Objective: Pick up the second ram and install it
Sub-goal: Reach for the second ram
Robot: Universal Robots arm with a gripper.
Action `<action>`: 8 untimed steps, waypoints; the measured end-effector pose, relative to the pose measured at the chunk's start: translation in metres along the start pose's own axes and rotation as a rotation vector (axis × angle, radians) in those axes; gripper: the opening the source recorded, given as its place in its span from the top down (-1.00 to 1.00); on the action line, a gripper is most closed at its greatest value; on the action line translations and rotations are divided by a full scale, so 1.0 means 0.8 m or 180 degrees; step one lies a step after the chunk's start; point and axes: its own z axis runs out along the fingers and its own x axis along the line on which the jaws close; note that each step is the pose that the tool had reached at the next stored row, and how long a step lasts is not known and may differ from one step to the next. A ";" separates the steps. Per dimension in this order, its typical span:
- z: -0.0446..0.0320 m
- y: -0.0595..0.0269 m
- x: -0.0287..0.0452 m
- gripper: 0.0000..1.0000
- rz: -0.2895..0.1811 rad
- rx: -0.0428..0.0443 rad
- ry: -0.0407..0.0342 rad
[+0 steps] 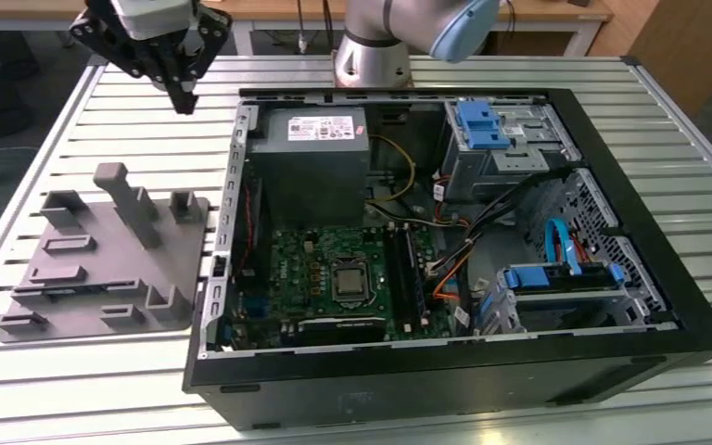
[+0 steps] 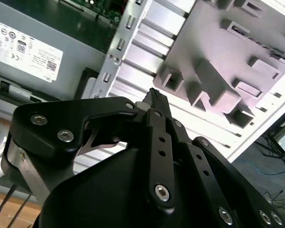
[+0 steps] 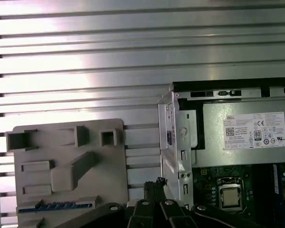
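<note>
Jaws pinched together, nothing between them. Our gripper [image 1: 184,100] hangs clear above the slatted table [image 1: 59,139], just off the open case's [image 1: 455,382] rear corner. Farther on, in the first wrist view, the grey tray [image 3: 109,190] holds what we take for the second ram [image 3: 56,206], slim, lying in a long slot.

You have a grey plastic ribbed tray [image 1: 90,278] lying on the slatted aluminium table [image 1: 678,102], just beside the open black computer case [image 1: 455,385].
</note>
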 end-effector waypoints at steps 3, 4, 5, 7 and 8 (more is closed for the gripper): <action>-0.0001 -0.001 0.0169 0.80 0.0000 0.0000 0.0000; -0.0002 -0.002 0.0224 0.80 0.0000 0.0000 0.0000; -0.0001 -0.002 0.0279 0.80 0.0000 0.0000 0.0000; -0.0002 -0.003 0.0392 0.80 -0.0001 0.0000 0.0001; -0.0002 -0.003 0.0448 0.80 -0.0001 0.0000 0.0000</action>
